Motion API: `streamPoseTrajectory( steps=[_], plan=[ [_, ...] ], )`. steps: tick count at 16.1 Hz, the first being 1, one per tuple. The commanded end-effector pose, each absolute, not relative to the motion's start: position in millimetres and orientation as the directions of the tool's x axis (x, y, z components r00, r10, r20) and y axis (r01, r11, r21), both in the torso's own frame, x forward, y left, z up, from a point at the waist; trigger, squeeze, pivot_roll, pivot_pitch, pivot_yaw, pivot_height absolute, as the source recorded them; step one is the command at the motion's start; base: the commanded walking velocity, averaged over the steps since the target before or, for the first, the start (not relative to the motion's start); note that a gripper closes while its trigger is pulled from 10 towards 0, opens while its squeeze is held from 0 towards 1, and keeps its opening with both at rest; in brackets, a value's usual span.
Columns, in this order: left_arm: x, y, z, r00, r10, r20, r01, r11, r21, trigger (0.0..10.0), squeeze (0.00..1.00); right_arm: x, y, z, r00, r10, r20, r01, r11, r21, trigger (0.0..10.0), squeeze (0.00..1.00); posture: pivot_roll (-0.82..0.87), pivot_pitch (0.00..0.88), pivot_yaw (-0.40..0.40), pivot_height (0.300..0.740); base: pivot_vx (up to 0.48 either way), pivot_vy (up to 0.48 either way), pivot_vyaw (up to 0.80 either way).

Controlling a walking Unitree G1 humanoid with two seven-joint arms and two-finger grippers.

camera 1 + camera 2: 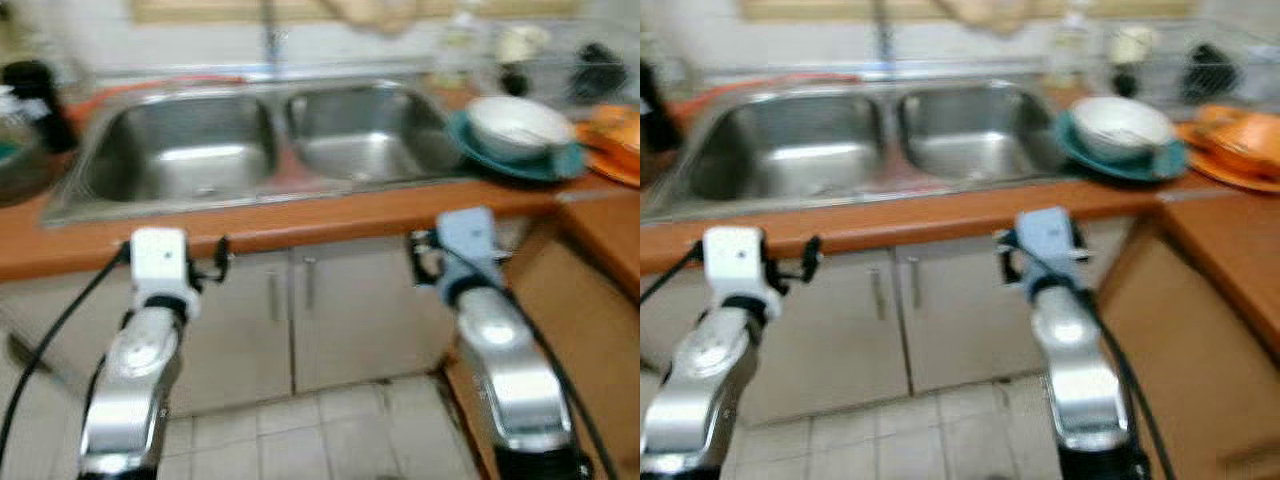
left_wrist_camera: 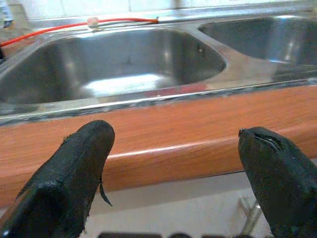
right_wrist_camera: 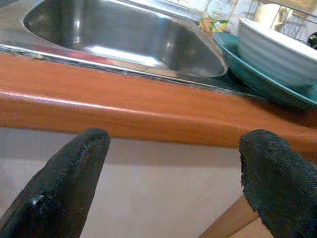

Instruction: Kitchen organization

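Observation:
A stainless double sink is set in an orange-brown wooden counter. To its right a white bowl rests on a teal plate, with orange plates beyond. Both silver arms reach forward below the counter's front edge. My left gripper is open with nothing between its fingers, facing the counter edge before the left basin. Just as wide open and bare, my right gripper faces the edge before the right basin, with the bowl and plate close by. The head views are blurred.
A faucet rises behind the sink. A dish rack with cups stands at the back right, and a black object at the far left. White cabinet doors sit under the counter above a tiled floor. A side counter juts out on the right.

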State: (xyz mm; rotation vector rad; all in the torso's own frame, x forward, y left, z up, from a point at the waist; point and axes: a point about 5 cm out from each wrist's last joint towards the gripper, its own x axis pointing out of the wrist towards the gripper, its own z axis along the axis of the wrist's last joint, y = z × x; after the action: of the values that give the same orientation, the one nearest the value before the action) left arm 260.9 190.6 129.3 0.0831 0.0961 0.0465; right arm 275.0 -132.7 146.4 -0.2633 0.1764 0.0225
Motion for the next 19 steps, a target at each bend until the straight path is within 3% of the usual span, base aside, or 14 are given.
streamPoseTrajectory(
  steps=[1, 6, 11, 13, 14, 17, 19],
  plan=[
    [260, 190, 132, 0.995, 0.047, -0.082, -0.040, 0.995, 0.088, 10.0, 0.00, 276, -138, 150, 0.986, -0.016, -0.168, -0.030, 0.963, -0.266, 10.0, 0.00, 0.02, 0.000, 0.003, 0.740, 0.000, 0.000, -0.80],
    [251, 184, 130, 0.996, 0.042, -0.074, -0.039, 0.998, 0.044, 10.0, 0.00, 271, -134, 151, 0.984, 0.026, -0.175, -0.064, 0.974, -0.216, 10.0, 0.00, 0.02, 0.000, -0.029, 0.740, 0.000, 0.000, -0.79],
    [256, 163, 136, 0.996, -0.082, -0.021, 0.083, 0.997, 0.002, 10.0, 0.00, 267, -145, 160, 0.992, -0.052, -0.113, 0.025, 0.972, -0.232, 10.0, 0.00, -0.04, 0.000, 0.005, 0.740, 0.000, 0.000, -0.75],
    [256, 162, 137, 0.996, -0.087, -0.017, 0.087, 0.996, -0.005, 10.0, 0.00, 264, -144, 159, 0.993, -0.050, -0.105, 0.024, 0.972, -0.234, 10.0, 0.00, -0.04, 0.000, 0.015, 0.740, 0.000, 0.000, -0.76],
    [257, 161, 138, 0.996, -0.091, -0.018, 0.092, 0.993, 0.068, 10.0, 0.00, 263, -142, 157, 0.993, -0.045, -0.112, 0.017, 0.971, -0.238, 10.0, 0.00, -0.03, 0.000, 0.015, 0.740, 0.000, 0.000, -0.76],
    [260, 164, 138, 0.998, -0.059, -0.018, 0.061, 0.996, 0.063, 10.0, 0.00, 266, -137, 159, 0.993, -0.023, -0.113, -0.003, 0.975, -0.222, 10.0, 0.00, -0.02, 0.000, 0.011, 0.740, 0.000, -0.457, -0.76],
    [261, 167, 138, 0.999, -0.040, -0.037, 0.042, 0.997, 0.068, 10.0, 0.00, 268, -134, 160, 0.993, 0.025, -0.120, -0.048, 0.980, -0.193, 10.0, 0.00, -0.02, 0.000, 0.010, 0.740, 0.000, 0.000, 0.00]
  ],
)
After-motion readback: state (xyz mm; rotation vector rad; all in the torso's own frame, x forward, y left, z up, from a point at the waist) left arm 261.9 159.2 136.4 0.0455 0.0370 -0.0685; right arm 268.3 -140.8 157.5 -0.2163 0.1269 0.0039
